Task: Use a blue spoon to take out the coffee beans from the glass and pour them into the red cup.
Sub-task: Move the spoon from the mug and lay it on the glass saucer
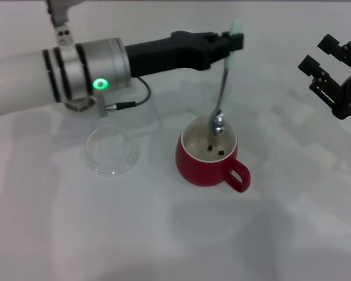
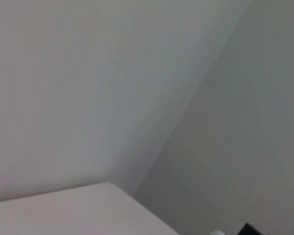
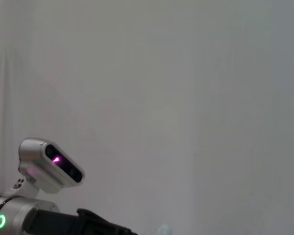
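Left end effector sits above and just far of the red cup, clamped on the pale blue handle top of the blue spoon. Spoon hangs near vertical, handle up, metal bowl down at the cup mouth, just inside the far rim. Cannot tell if any bean sits in the spoon bowl.

Red cup stands upright at bench centre, loop handle pointing to the near right. Cream inside shows a few loose coffee beans on the bottom, only a handful, no heap.

Clear glass vessel stands left of the red cup, apart from it, not touching. Whether it is the glass or something else cannot be told; no side handle is readable from the head view. Interior looks clear, no dark beans visible in it.

Left arm reaches across from the left edge, green ring light lit on the wrist, a thin cable looping under it.

Right end effector hangs at the far right, well apart from cup and clear vessel, fingers spread and holding nothing.

Left wrist view shows mostly blank pale surface, with a sliver of the spoon handle tip at the frame edge. Right wrist view shows the left arm with its green ring, and a blank backdrop.
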You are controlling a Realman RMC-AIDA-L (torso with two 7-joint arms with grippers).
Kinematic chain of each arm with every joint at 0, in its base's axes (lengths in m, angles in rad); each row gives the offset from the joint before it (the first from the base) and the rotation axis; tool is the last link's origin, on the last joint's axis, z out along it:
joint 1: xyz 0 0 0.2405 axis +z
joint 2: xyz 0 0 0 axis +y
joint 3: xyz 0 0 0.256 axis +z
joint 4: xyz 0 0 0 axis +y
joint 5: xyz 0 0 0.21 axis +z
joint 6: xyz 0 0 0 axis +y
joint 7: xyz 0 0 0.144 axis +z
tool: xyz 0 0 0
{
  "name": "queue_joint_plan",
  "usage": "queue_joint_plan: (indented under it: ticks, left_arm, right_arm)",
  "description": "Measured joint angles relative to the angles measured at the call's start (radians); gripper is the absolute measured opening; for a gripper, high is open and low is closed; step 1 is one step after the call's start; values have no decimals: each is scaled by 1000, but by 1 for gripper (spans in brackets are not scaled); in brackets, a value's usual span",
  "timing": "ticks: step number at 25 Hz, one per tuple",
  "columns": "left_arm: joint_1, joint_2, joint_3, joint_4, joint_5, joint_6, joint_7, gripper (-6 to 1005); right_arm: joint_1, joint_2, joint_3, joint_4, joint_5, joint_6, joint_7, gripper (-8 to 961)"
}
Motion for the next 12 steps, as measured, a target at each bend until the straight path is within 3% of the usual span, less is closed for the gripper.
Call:
queue_joint_plan:
  ticks: [4,12]
  left_arm:
    - [41,16,-2,-40,-38,51,-26,128]
    - [165,14,-2,-148,-110,110,-34,145]
  right_arm:
    - [-5,-1,0,0,13,3,2,545]
    - [-10,-4,0,1,55,9,8,546]
